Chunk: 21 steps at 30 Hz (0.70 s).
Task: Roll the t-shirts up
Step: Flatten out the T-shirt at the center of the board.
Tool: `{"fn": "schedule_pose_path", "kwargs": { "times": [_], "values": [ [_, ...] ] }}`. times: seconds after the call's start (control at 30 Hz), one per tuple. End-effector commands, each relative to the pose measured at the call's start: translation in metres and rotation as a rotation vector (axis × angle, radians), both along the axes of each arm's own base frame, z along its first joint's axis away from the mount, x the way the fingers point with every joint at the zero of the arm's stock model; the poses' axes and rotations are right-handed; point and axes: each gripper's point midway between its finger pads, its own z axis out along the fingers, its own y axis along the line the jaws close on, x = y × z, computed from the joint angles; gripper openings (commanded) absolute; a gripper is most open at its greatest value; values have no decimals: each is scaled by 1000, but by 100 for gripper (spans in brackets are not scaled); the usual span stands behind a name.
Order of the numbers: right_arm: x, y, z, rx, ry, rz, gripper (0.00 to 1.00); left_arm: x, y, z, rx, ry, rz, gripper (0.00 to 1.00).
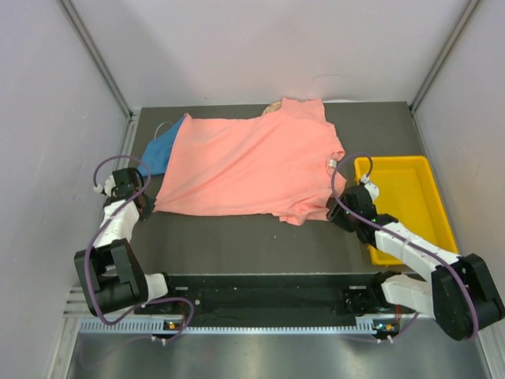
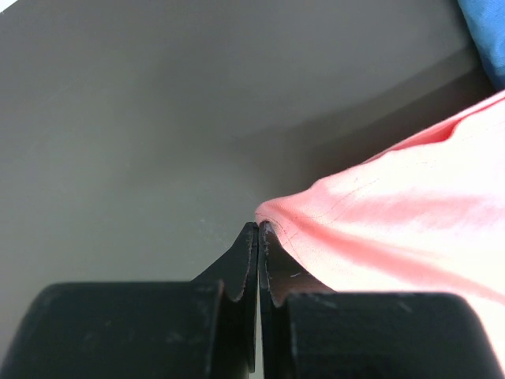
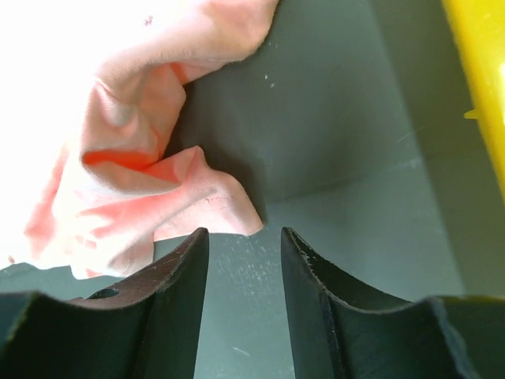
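The salmon-pink t-shirt (image 1: 252, 162) lies spread mid-frame on the bench (image 1: 237, 246), and my left claw (image 2: 259, 229) is pinched together on its lower-left corner. The right claw (image 3: 245, 237) is apart, just short of the lower-right edge. I'd want it to bite equally deep so the roll starts straight.

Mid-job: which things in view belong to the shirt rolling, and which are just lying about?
Job: pink t-shirt; blue t-shirt partly beneath it; cream shirt peeking out behind; left fingers shut on the pink corner; right fingers open.
Lying about: yellow tray.
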Motion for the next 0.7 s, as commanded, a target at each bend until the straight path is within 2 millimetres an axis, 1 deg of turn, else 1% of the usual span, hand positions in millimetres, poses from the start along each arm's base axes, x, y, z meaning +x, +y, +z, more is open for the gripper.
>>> {"fn": "schedule_pose_path", "kwargs": {
  "times": [0.0,0.1,0.2,0.27,0.37,0.67],
  "values": [
    [14,8,8,17,-54,-3,41,8,9,7,26,-16,10,0],
    [12,5,2,4,-38,-12,41,8,8,6,24,-19,6,0],
    [12,8,1,15,-34,-5,41,9,9,6,30,-19,6,0],
    [11,8,-1,11,-24,-7,35,9,10,6,33,-14,8,0],
    [10,8,-5,9,-10,-3,34,8,11,4,35,-7,10,0],
    [14,13,-5,10,-7,20,34,10,12,-1,30,-1,19,0]
  ]
}}
